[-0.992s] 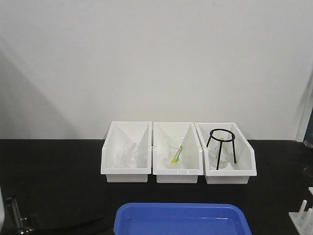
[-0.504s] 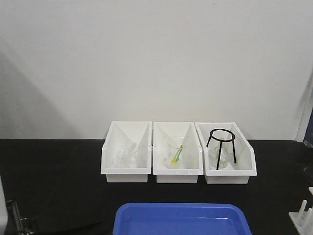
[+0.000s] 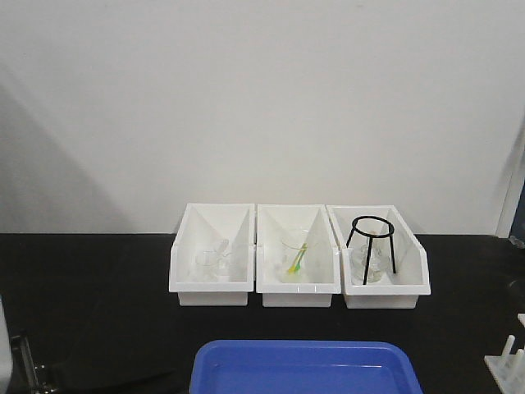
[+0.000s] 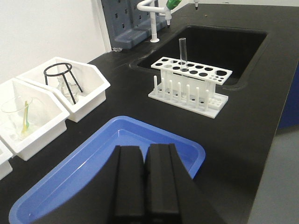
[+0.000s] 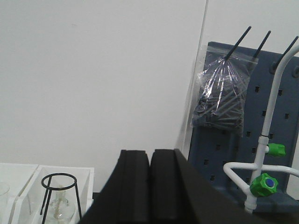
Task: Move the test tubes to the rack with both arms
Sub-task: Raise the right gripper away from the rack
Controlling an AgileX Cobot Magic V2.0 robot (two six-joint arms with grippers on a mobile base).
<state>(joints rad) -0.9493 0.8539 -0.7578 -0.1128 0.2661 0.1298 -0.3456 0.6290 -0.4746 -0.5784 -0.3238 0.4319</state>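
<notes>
So right up close in the left wrist view, the left gripper [image 4: 144, 179] has its black fingers pressed flat together with nothing between them, hanging over the near end of the blue tray [image 4: 187, 147]. The tray looks bare as far as I can tell, no tubes showing in it. Just past the tray on the black table [image 4: 243, 126] sits the rack [image 4: 189, 86], beside the sink basin [image 4: 224, 44], and one clear test tube [image 4: 182, 53] stands upright in a front-row hole. Off to the left are the white bins [image 4: 32, 123], one holding a black wire tripod [image 4: 63, 81].

The right gripper [image 5: 148, 182] is clenched shut too, empty, and it's aimed up at the wall, with a pegboard [image 5: 275, 107] and a bag of dark parts [image 5: 222, 100] hanging there.

My read: one tube is already racked and both arms are between picks, or possibly finished. I can't spot any loose tube anywhere, so the next move would need the fingers parted first and a tube located, then lined up straight over a free hole.

The front view is funny by comparison: it gets the three bins head-on and the tray [image 3: 303, 365], but only clips a corner of the rack [image 3: 509, 361] at the bottom right edge, pegs only, no tube visible. Neither gripper clearly shows there. Only the left wrist view shows the whole rack and the tube.
</notes>
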